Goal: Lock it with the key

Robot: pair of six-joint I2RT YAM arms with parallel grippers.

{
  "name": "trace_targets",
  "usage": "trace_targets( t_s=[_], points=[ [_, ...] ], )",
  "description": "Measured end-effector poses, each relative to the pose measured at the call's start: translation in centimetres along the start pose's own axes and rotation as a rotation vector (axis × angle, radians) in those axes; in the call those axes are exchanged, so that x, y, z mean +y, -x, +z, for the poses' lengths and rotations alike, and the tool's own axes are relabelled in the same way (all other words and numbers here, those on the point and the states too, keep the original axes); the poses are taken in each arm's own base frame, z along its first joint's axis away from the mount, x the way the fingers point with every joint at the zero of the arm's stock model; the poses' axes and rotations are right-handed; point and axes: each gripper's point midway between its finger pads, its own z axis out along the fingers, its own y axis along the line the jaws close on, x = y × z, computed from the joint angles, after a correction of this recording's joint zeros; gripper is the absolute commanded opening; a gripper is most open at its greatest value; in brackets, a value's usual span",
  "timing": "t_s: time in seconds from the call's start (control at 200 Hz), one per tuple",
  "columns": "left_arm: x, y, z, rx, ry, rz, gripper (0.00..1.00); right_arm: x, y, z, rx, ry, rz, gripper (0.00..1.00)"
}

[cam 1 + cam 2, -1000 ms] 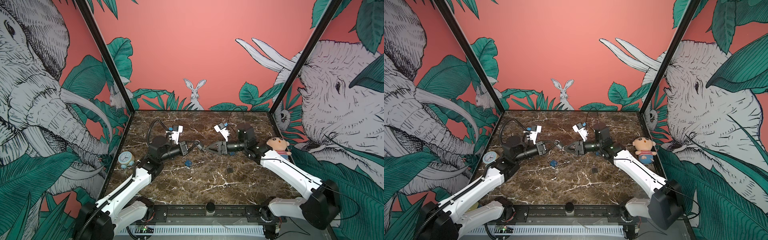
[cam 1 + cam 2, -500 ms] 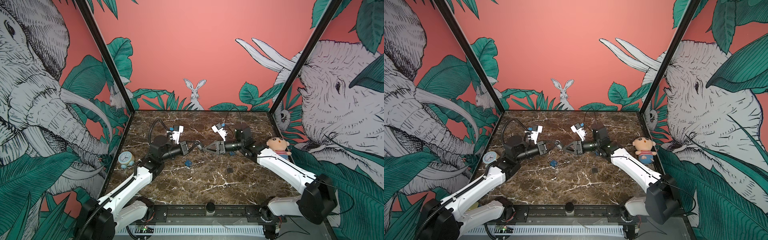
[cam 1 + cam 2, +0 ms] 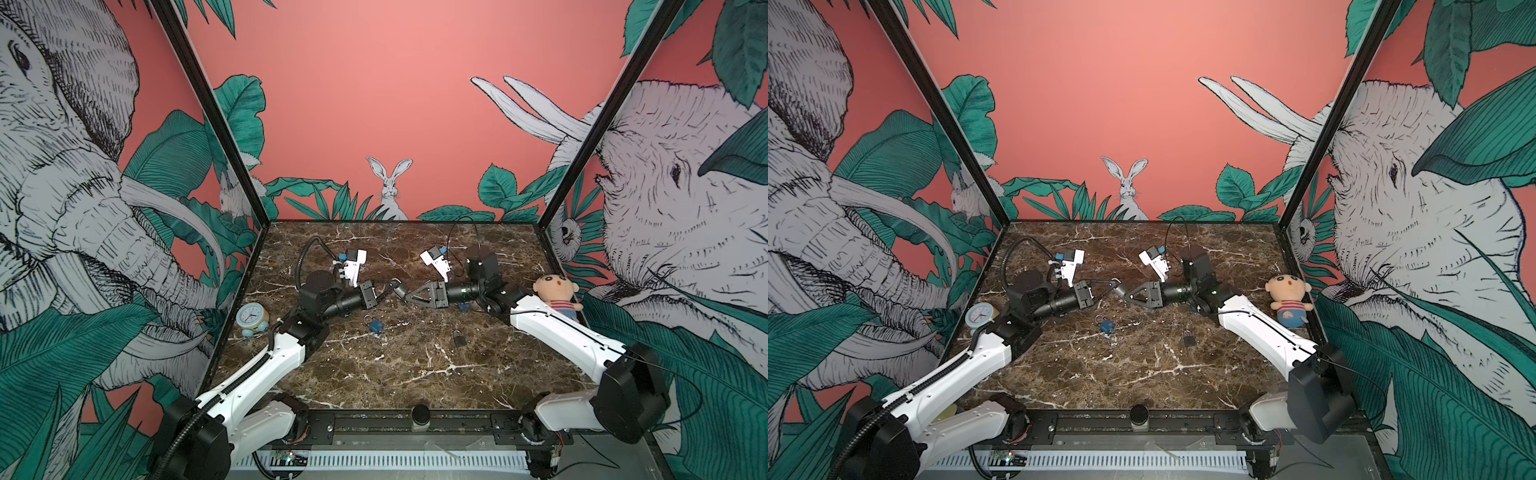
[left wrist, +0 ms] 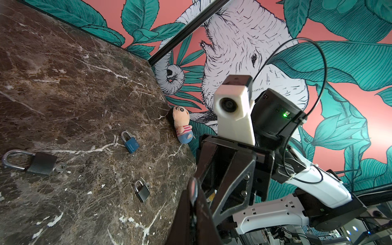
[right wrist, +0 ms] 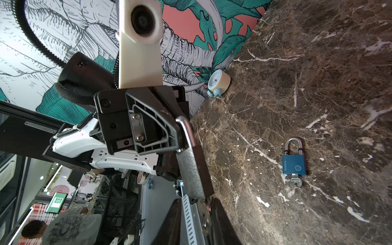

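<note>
A grey padlock with a silver shackle hangs in mid-air over the middle of the table. My left gripper is shut on that shackle; in both top views it reaches in from the left. A key sticks out of the padlock's bottom. My right gripper comes from the opposite side. Its jaws stand narrowly open around the key, which lies against one finger and apart from the other.
A blue padlock with its own key lies on the marble below the grippers. A small dark padlock lies further right. A round clock stands at the left edge and a plush doll at the right edge.
My right gripper has moved left up to the held padlock and its jaws have narrowed around the key. The left gripper has stayed shut and in place.
</note>
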Motion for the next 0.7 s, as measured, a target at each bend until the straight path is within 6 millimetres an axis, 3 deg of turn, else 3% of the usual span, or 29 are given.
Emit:
trace_targets(
  t_s=[0.15,0.695],
  points=[
    [0.0,0.2,0.0,-0.008,0.000,-0.004,0.00,-0.1,-0.1,0.1,-0.004,0.004,0.014,0.00],
    [0.0,1.0,-0.7,-0.034,-0.039,-0.054,0.00,0.4,0.0,0.1,-0.045,0.061,-0.008,0.00]
  ],
)
